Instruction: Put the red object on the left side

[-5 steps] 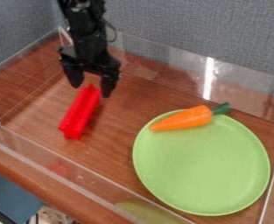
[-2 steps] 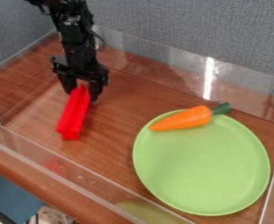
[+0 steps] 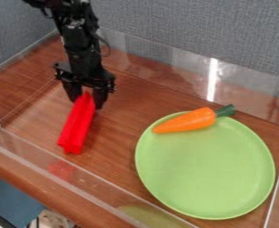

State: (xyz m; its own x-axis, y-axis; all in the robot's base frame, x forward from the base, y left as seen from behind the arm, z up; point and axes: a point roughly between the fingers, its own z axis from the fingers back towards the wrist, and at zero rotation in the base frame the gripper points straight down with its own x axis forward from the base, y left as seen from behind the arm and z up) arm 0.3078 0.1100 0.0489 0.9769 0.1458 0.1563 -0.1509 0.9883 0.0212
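Note:
The red object [image 3: 75, 127] is a long red block lying on the wooden table [image 3: 35, 102] at the left, its length running from far to near. My gripper [image 3: 86, 96] points straight down over its far end. The black fingers [image 3: 72, 90] stand on either side of that end and press against it. The block's near end lies free on the wood, and its far tip is hidden between the fingers.
A large green plate [image 3: 213, 174] fills the right half of the table, with an orange carrot [image 3: 187, 120] on its far rim. Clear plastic walls [image 3: 213, 76] ring the table. A low clear wall [image 3: 58, 174] runs along the front.
The gripper came down and left onto the block's far end, and its fingers drew in against it. The block has shifted slightly toward the front.

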